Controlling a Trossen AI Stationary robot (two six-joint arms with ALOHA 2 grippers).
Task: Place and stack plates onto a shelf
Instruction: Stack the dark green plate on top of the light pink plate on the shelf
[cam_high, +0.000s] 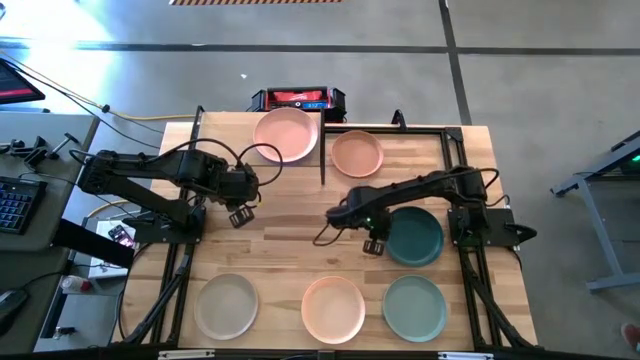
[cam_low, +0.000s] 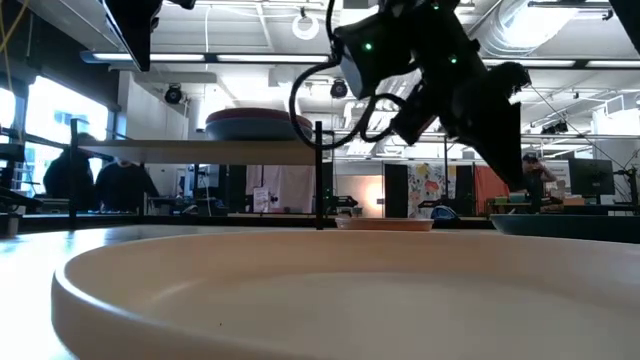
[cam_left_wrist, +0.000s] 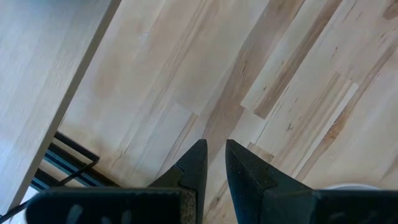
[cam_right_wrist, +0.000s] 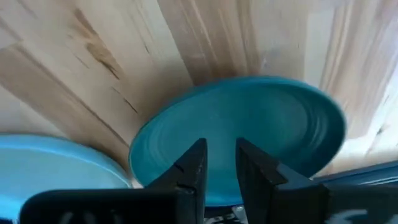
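A pale pink plate (cam_high: 286, 133) lies on top of the shelf (cam_high: 215, 135) at the table's far left; in the low view this plate (cam_low: 258, 122) rests on a blue plate on the shelf board (cam_low: 200, 150). A peach plate (cam_high: 357, 153) lies on the table to the right of the shelf. My right gripper (cam_high: 375, 245) hangs above the left rim of the dark teal plate (cam_high: 416, 236), its fingers (cam_right_wrist: 194, 163) a narrow gap apart with nothing between them. My left gripper (cam_high: 240, 215) hovers over bare wood near the shelf, open just as narrowly (cam_left_wrist: 216, 146).
Along the near edge lie a beige plate (cam_high: 226, 305), a peach plate (cam_high: 333, 308) and a sage green plate (cam_high: 414, 307). A black frame (cam_high: 445, 135) borders the far right. A red and black box (cam_high: 297, 99) stands beyond the far edge.
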